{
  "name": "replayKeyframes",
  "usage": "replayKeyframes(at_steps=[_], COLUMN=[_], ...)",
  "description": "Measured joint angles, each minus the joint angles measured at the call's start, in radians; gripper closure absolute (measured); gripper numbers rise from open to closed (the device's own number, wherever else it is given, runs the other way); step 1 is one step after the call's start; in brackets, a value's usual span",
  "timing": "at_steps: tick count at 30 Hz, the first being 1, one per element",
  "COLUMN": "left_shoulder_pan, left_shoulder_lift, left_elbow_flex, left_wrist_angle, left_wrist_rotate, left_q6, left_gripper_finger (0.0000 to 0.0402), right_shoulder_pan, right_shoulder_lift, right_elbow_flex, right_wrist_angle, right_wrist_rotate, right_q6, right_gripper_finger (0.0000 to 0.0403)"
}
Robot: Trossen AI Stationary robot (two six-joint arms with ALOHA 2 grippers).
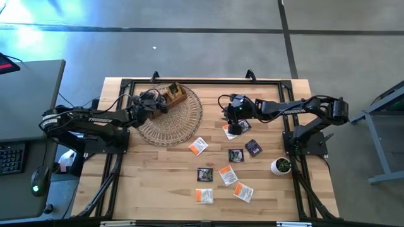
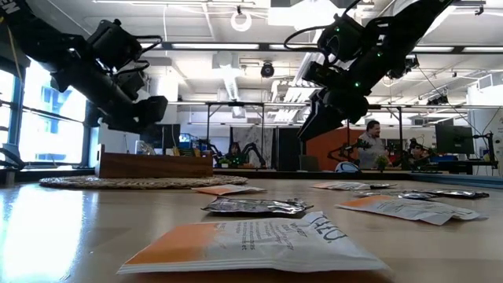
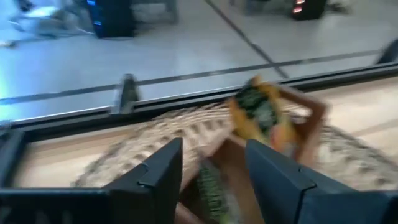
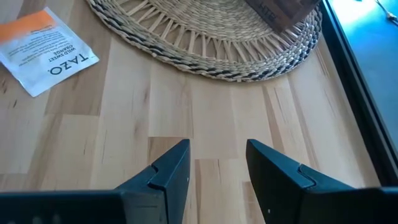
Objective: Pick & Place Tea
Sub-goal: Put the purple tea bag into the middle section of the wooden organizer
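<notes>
Where the left wrist view looks past its own fingers, motion blur smears nearly everything: a green-printed sachet (image 3: pixel 256 112) seems to sit inside the wooden box (image 3: pixel 292 134), though its edges cannot be made out. The left gripper (image 1: pixel 150 101) hangs over that box (image 1: pixel 172 93) on the round woven mat (image 1: pixel 173 120), its fingers spread with nothing between them. From above, the arm covers part of the box, so its compartments and their contents cannot be counted.

The right gripper (image 1: pixel 235 126) hovers over the table's middle right, fingers apart and empty; bare wood shows between them in its own wrist view. It hides most of an orange-and-white sachet (image 1: pixel 228 131) lying under it.

Loose tea on the wooden table (image 1: pixel 151 183), counted from above: five orange-and-white sachets, namely the half-hidden one, one just off the mat (image 1: pixel 198 146), and three near the front (image 1: pixel 228 174) (image 1: pixel 243 192) (image 1: pixel 204 196). Four dark sachets lie among them (image 1: pixel 253 147) (image 1: pixel 236 155) (image 1: pixel 205 174).

One small white pot with a plant (image 1: pixel 281 166) stands at the right edge. In the low view a person (image 2: pixel 369 145) stands far behind the table.
</notes>
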State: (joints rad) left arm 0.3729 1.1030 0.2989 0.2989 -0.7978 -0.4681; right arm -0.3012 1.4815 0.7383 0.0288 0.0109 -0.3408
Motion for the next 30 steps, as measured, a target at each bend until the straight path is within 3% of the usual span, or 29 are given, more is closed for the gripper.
replayKeyframes(at_steps=[7, 14, 16, 21, 30], left_shoulder_pan=[0.000, -0.004, -0.023, -0.080, -0.098], left_shoulder_lift=[0.000, 0.010, 0.041, 0.104, 0.205], left_elbow_flex=[0.087, 0.220, 0.247, 0.279, 0.278], left_wrist_angle=[0.051, 0.055, 0.057, 0.054, 0.050], left_wrist_rotate=[0.217, 0.697, 0.779, 0.783, 0.778], left_q6=[0.067, 0.066, 0.046, 0.053, 0.017], left_gripper_finger=[0.0218, 0.0218, 0.0218, 0.0218, 0.0218], right_shoulder_pan=[0.021, 0.048, 0.065, 0.117, 0.174], right_shoulder_lift=[0.000, 0.000, 0.000, -0.023, -0.111], right_elbow_flex=[-0.001, -0.001, -0.001, -0.001, -0.001], right_wrist_angle=[0.029, 0.020, -0.027, -0.251, -0.524], right_wrist_rotate=[0.000, -0.006, -0.024, -0.031, 0.107], right_q6=[0.000, 0.020, 0.021, 0.023, 0.292], right_gripper_finger=[0.0249, 0.0249, 0.0249, 0.0249, 0.0249])
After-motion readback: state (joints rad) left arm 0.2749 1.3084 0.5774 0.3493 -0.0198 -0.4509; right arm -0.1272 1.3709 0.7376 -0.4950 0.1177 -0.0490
